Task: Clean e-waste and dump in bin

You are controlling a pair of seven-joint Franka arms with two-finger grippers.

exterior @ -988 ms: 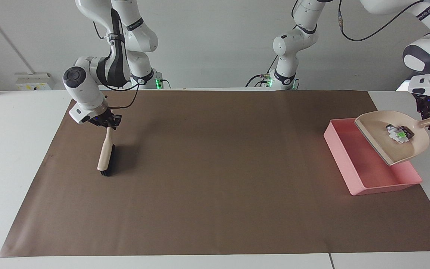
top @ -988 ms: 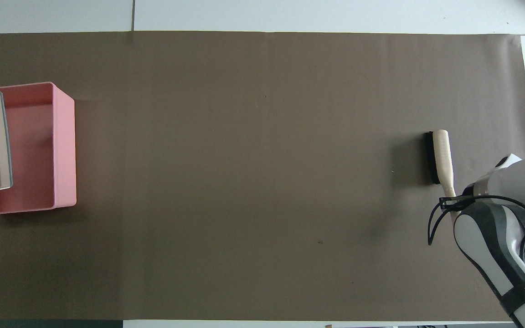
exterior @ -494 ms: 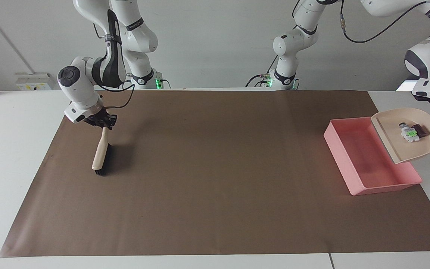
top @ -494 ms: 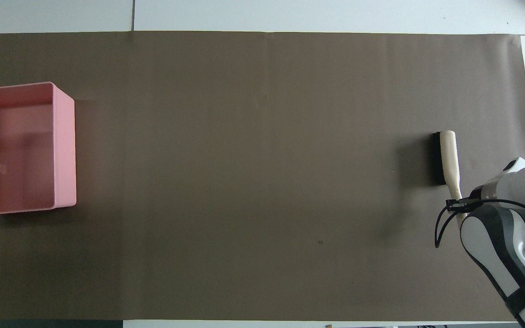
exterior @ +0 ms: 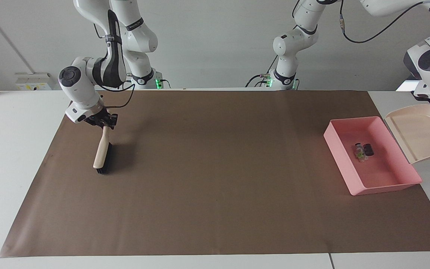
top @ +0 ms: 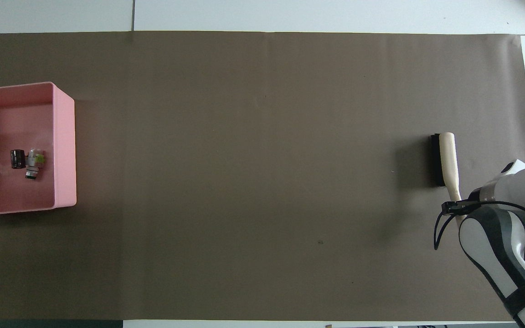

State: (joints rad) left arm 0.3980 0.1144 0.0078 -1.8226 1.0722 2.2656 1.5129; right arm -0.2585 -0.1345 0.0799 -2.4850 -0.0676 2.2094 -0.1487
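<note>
right gripper (exterior: pixel 105 122): we see it opening around the brush handle, at about 9 o'clock on the brown mat, toward the right arm's end of the table.
brush (exterior: pixel 102 155): bristle end on the mat (exterior: pixel 215 179), handle top between the opening fingers.
bin (exterior: pixel 340 157): we put it at 3 o'clock, on the mat's edge toward the left arm's end.
e-waste (exterior: pixel 362 150): lies inside the bin, a small cluster on its floor.
dustpan (exterior: pixel 422 132): tipped up just beside the bin, we see no scraps in it.
left gripper: cut off at the frame edge, we cannot tell its fingers.
</note>
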